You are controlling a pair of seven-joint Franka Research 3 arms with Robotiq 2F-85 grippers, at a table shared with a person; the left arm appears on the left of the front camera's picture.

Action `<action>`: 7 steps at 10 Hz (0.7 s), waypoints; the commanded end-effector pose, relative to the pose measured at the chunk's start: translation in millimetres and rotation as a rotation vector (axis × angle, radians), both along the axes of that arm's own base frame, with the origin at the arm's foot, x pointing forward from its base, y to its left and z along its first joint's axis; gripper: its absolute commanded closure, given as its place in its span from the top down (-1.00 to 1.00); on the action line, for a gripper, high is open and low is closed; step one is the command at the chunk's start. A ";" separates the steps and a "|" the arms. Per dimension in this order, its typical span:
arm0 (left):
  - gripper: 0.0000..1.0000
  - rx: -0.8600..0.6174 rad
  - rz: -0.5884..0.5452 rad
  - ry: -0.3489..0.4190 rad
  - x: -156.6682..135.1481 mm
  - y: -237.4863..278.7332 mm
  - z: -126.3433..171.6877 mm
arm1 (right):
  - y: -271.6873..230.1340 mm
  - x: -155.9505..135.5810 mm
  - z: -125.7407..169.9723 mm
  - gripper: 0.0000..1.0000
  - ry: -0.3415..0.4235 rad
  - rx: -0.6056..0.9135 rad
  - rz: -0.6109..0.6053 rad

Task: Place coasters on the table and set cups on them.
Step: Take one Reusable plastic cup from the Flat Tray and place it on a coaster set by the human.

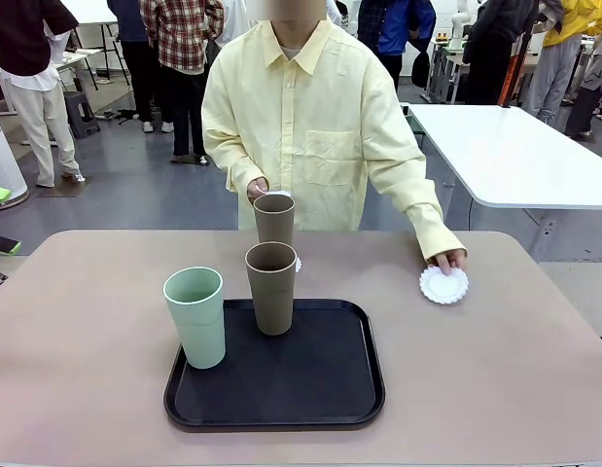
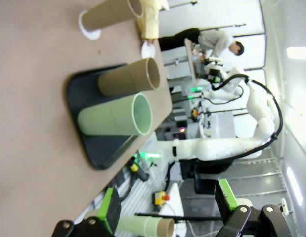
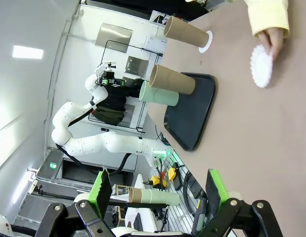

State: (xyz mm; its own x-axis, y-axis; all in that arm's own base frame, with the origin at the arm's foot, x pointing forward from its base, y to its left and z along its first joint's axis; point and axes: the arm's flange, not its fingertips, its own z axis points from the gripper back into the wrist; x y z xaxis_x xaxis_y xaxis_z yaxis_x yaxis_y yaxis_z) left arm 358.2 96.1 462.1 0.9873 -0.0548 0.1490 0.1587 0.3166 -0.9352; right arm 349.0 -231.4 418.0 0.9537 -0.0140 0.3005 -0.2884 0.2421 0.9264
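— Holding anything, either gripper?
— No. The left gripper (image 2: 166,197) and the right gripper (image 3: 156,185) both stand spread wide, empty. Well ahead of the left jaws, a mint cup (image 2: 115,121) and a taupe cup (image 2: 128,79) stand on the black tray (image 2: 83,94).
— And beyond the tray?
— A second taupe cup (image 2: 110,14) sits on a coaster (image 2: 87,30). Far ahead of the right jaws, a person's hand (image 3: 272,37) touches the other coaster (image 3: 261,66) on the table (image 1: 534,389).

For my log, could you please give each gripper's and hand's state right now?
Left gripper: open, empty.
Right gripper: open, empty.
Hand at far cup: cannot tell.
Other hand: fingertips on a coaster.
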 end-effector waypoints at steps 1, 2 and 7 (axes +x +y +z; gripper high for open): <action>1.00 -0.010 -0.002 -0.014 -0.1 0.8 1.3 | -0.6 0.0 -0.7 1.00 -0.011 0.002 0.001; 1.00 -0.010 -0.002 -0.014 -0.1 0.8 1.3 | -0.6 0.0 -0.7 1.00 -0.011 0.002 0.001; 1.00 -0.010 -0.002 -0.014 -0.1 0.8 1.3 | -0.6 0.0 -0.7 1.00 -0.011 0.002 0.001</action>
State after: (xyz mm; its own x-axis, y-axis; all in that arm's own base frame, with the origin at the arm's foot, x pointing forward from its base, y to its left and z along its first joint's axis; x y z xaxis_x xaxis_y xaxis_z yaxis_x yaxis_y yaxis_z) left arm 358.2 96.1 462.1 0.9873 -0.0548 0.1490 0.1587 0.3166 -0.9352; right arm 349.0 -231.4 418.0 0.9537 -0.0140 0.3005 -0.2884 0.2421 0.9264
